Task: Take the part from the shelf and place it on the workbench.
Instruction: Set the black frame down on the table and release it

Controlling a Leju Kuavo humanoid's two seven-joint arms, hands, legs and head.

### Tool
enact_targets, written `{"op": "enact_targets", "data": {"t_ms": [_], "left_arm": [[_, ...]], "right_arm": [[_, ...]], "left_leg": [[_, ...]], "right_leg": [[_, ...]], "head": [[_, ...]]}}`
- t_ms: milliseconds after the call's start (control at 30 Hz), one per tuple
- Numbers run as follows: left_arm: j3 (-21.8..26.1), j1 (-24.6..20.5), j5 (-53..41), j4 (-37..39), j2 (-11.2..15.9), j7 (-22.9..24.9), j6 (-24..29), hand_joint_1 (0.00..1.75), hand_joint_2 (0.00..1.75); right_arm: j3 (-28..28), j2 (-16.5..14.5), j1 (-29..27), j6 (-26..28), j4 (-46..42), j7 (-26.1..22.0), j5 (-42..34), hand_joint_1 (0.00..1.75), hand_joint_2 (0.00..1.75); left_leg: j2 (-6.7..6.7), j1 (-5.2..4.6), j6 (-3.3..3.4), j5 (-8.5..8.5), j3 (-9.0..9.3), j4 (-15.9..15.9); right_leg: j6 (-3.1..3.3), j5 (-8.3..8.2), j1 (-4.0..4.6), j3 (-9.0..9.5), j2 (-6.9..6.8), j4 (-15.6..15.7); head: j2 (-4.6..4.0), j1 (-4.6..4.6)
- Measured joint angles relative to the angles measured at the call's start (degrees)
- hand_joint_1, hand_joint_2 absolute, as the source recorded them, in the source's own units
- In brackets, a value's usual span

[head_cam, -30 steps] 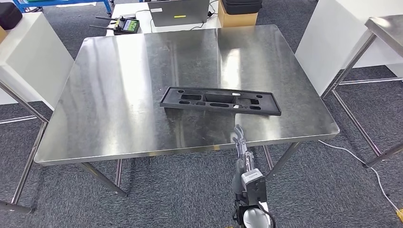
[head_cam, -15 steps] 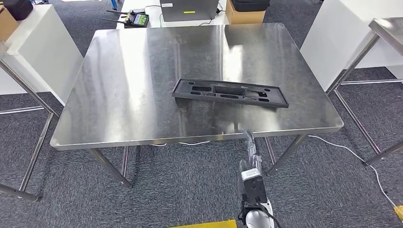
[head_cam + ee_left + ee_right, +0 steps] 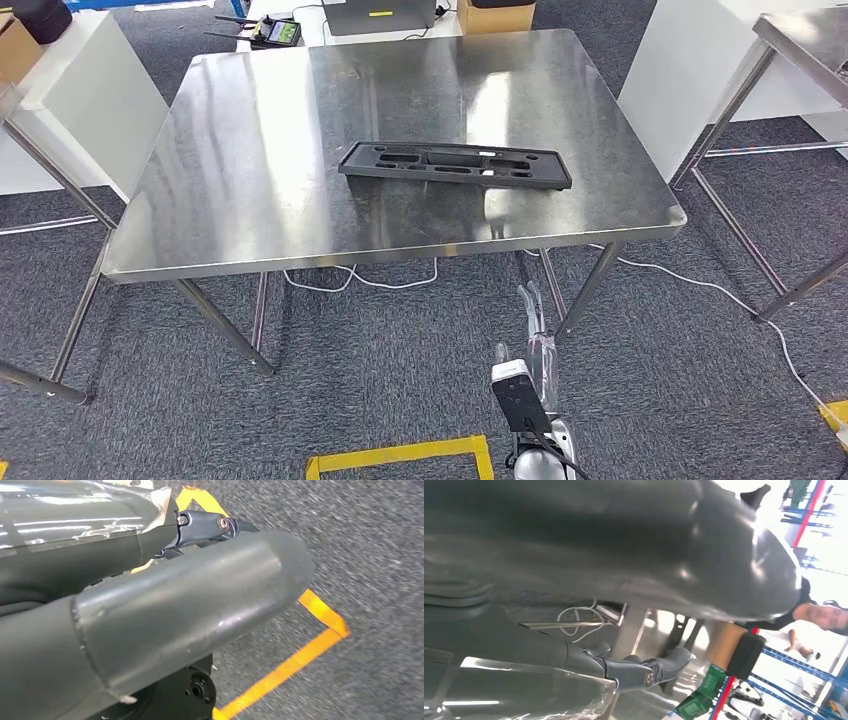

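Observation:
The part [image 3: 455, 165], a long flat black tray with several cut-outs, lies on the steel workbench [image 3: 250, 180], a little right of its middle. My right hand [image 3: 537, 335] hangs below and in front of the bench's front edge with its fingers stretched out and nothing in it. In the right wrist view the grey thumb [image 3: 634, 545] and dark fingers [image 3: 644, 669] hold nothing, with the bench leg beyond. My left hand [image 3: 175, 610] hangs over the carpet, its thumb and a dark finger [image 3: 210, 527] bare.
White cabinets stand at the left [image 3: 70, 100] and right [image 3: 680, 70], with another steel table [image 3: 800, 40] at far right. A remote [image 3: 275, 32], laptop [image 3: 378, 14] and box [image 3: 495, 15] sit behind the bench. A white cable [image 3: 700, 285] and yellow tape [image 3: 400, 455] lie on the carpet.
The whole picture has shifted: the bench now lies farther from me and more carpet shows in front. My right hand has dropped from the bench edge to below it. The part stays put.

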State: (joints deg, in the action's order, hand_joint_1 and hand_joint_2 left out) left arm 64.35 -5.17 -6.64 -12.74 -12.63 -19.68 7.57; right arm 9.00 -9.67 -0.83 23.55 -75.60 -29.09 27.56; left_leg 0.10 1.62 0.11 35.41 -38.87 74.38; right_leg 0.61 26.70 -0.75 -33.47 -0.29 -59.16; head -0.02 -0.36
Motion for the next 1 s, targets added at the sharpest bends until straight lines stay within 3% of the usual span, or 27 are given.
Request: {"op": "enact_targets", "data": {"t_ms": [33, 100, 167, 233, 300, 333, 433, 467, 500, 533, 567, 633, 700, 767, 800, 833, 867, 933, 967, 1000], "left_arm": [[0.0, 0.0, -0.1, 0.0, 0.0, 0.0, -0.1, 0.0, 0.0], [0.0, 0.0, -0.1, 0.0, 0.0, -0.1, -0.3, 0.0, 0.0], [0.0, -0.1, -0.2, -0.2, 0.0, -0.2, -0.4, 0.0, 0.0], [0.0, 0.0, -0.5, -0.3, 0.0, -0.2, -0.4, 0.0, 0.0], [0.0, 0.0, -0.8, -0.3, -0.1, -0.1, -0.4, 0.0, 0.0], [0.0, -0.1, -1.0, -0.4, -0.2, 0.0, -0.3, 0.0, 0.0], [0.0, 0.0, -1.3, -0.4, -0.2, 0.3, -0.3, 0.0, 0.0], [0.0, 0.0, -1.4, -0.5, -0.2, 0.4, -0.3, 0.0, 0.0], [0.0, 0.1, -1.6, -0.5, -0.2, 0.5, -0.3, 0.0, 0.0], [0.0, 0.1, -1.7, -0.5, -0.2, 0.5, -0.4, 0.0, 0.0], [-0.1, 0.1, -1.8, -0.5, -0.2, 0.6, -0.4, 0.0, 0.0], [-0.1, 0.1, -2.0, -0.5, -0.2, 0.6, -0.7, 0.0, 0.0], [-0.1, 0.1, -2.2, -0.5, -0.2, 0.5, -0.9, 0.0, 0.0], [-0.2, 0.1, -2.3, -0.5, -0.2, 0.4, -1.0, 0.0, 0.0], [-0.2, 0.2, -2.4, -0.5, -0.2, 0.3, -1.0, 0.0, 0.0], [-0.2, 0.3, -2.4, -0.5, -0.1, 0.3, -1.0, 0.0, 0.0], [-0.2, 0.4, -2.4, -0.5, -0.1, 0.3, -1.0, 0.0, 0.0], [-0.2, 0.6, -2.4, -0.5, 0.0, 0.2, -1.0, 0.0, 0.0], [-0.2, 0.6, -2.4, -0.5, 0.0, 0.2, -1.0, 0.0, 0.0], [-0.2, 0.6, -2.5, -0.5, 0.0, 0.2, -1.0, 0.0, 0.0]], "right_arm": [[-0.1, 0.0, 0.0, 0.2, 0.2, 0.0, 0.2, 0.0, 0.0], [-0.2, -0.1, -0.1, 0.3, 0.4, -0.2, 0.4, 0.0, 0.0], [-0.3, -0.2, -0.3, 0.3, 0.4, -0.6, 0.4, 0.0, 0.0], [-0.4, -0.4, -0.3, 0.3, 0.5, -0.9, 0.4, 0.0, 0.0], [-0.4, -0.6, -0.4, 0.3, 0.7, -1.0, 0.3, 0.0, 0.0], [-0.4, -0.6, -0.4, 0.3, 0.7, -1.1, 0.2, 0.0, 0.0], [-0.7, -0.6, -0.6, 0.3, 0.8, -1.0, 0.2, 0.0, 0.0], [-0.8, -0.5, -0.7, 0.3, 0.8, -1.0, 0.2, 0.0, 0.0], [-1.0, -0.5, -0.9, 0.2, 0.8, -0.9, 0.2, 0.0, 0.0], [-1.2, -0.5, -1.0, 0.2, 0.8, -0.9, 0.2, 0.0, 0.0], [-1.4, -0.5, -1.2, 0.2, 0.8, -0.8, 0.2, 0.0, 0.0], [-1.6, -0.5, -1.3, 0.2, 0.7, -0.8, 0.2, 0.0, 0.0], [-1.8, -0.6, -1.4, 0.2, 0.5, -0.8, 0.2, 0.0, 0.0], [-2.0, -0.7, -2.0, 0.2, 0.3, -0.8, 0.2, 0.0, 0.0], [-2.1, -0.7, -2.4, 0.2, 0.3, -0.7, 0.2, 0.0, 0.0], [-2.2, -0.7, -2.7, 0.2, 0.3, -0.7, 0.2, 0.0, 0.0], [-2.3, -0.7, -3.0, 0.2, 0.3, -0.7, 0.2, 0.0, 0.0], [-2.5, -0.8, -3.2, 0.1, 0.2, -0.7, 0.2, 0.0, 0.0], [-2.6, -0.8, -3.3, 0.2, 0.2, -0.7, 0.2, 0.0, 0.0], [-2.7, -0.8, -3.4, 0.1, 0.1, -0.7, 0.2, 0.0, 0.0]], "left_leg": [[0.0, -0.05, 0.3, -1.31, 1.27, -0.3], [-0.03, -0.35, 1.36, -3.82, 6.4, -6.3], [-0.09, -0.93, 2.19, -3.59, 11.51, -13.9], [-0.18, -1.59, 2.56, -3.2, 13.05, -16.8], [-0.05, -1.74, 3.02, -4.88, 12.19, -17.7], [0.09, -1.65, 3.37, -5.97, 11.46, -18.2], [0.41, -1.49, 3.79, -8.81, 8.5, -18.8], [0.47, -1.5, 3.67, -9.67, 7.39, -18.7], [0.52, -1.51, 3.58, -10.52, 6.39, -18.6], [0.58, -1.5, 3.45, -11.37, 5.3, -18.5], [0.62, -1.48, 3.27, -12.22, 4.19, -18.4], [0.65, -1.58, 2.75, -13.59, 2.28, -17.7], [0.67, -1.82, 2.14, -14.63, 1.07, -16.9], [0.72, -1.72, 1.48, -15.55, 0.45, -16.7], [0.64, -1.48, 1.12, -15.45, 0.16, -16.5], [0.54, -1.26, 0.74, -14.19, -0.15, -15.9], [0.45, -1.08, 0.38, -11.68, -0.47, -14.5], [0.35, -0.91, -0.26, -4.8, -1.01, -9.1], [0.34, -0.83, -0.48, -2.69, -1.11, -5.8], [0.34, -0.74, -0.63, -2.29, -0.97, -3.0]], "right_leg": [[-0.03, -0.65, 0.2, -0.83, 0.0, 0.0], [-0.15, -1.83, 0.45, -2.09, 0.02, 0.0], [-0.72, -2.87, 0.53, -2.6, -0.02, 0.1], [-1.68, -3.93, 0.21, -2.62, -0.14, 0.4], [-2.3, -4.24, 0.17, -2.98, -0.13, 0.6], [-2.16, -3.0, 0.3, -3.5, -0.06, -0.3], [-1.09, 4.91, 0.24, -5.76, 0.08, -8.4], [-1.3, 6.4, 0.18, -6.12, 0.09, -11.8], [-1.85, 6.56, 0.11, -5.93, 0.1, -14.3], [-2.64, 5.55, 0.07, -5.0, 0.1, -15.3], [-3.4, 3.98, -0.01, -3.1, 0.09, -14.3], [-3.98, 2.62, -0.17, 3.18, 0.1, -6.9], [-3.29, 4.59, -0.07, 8.14, 0.24, 1.0], [-2.23, 5.9, 0.04, 8.93, 0.37, 3.5], [-1.67, 5.66, -0.1, 8.59, 0.28, 3.4], [-1.12, 5.14, -0.21, 8.14, 0.16, 3.4], [-0.54, 4.48, -0.37, 7.57, 0.03, 3.4], [-0.02, 3.13, -0.22, 6.2, -0.13, 3.3], [0.05, 2.51, -0.14, 5.5, -0.19, 3.2], [-0.07, 1.97, -0.06, 4.75, -0.27, 2.9]], "head": [[-0.01, -0.01], [0.0, 0.01], [0.01, 0.05], [0.0, -0.15], [0.0, -0.4], [0.0, -0.3], [0.0, 0.05], [0.01, 0.09], [0.0, 0.12], [0.01, 0.16], [0.01, 0.16], [0.01, 0.2], [0.0, 0.1], [0.0, -0.01], [0.0, 0.0], [0.01, 0.01], [0.01, -0.07], [0.0, -0.22], [0.0, -0.27], [0.01, -0.28]]}}
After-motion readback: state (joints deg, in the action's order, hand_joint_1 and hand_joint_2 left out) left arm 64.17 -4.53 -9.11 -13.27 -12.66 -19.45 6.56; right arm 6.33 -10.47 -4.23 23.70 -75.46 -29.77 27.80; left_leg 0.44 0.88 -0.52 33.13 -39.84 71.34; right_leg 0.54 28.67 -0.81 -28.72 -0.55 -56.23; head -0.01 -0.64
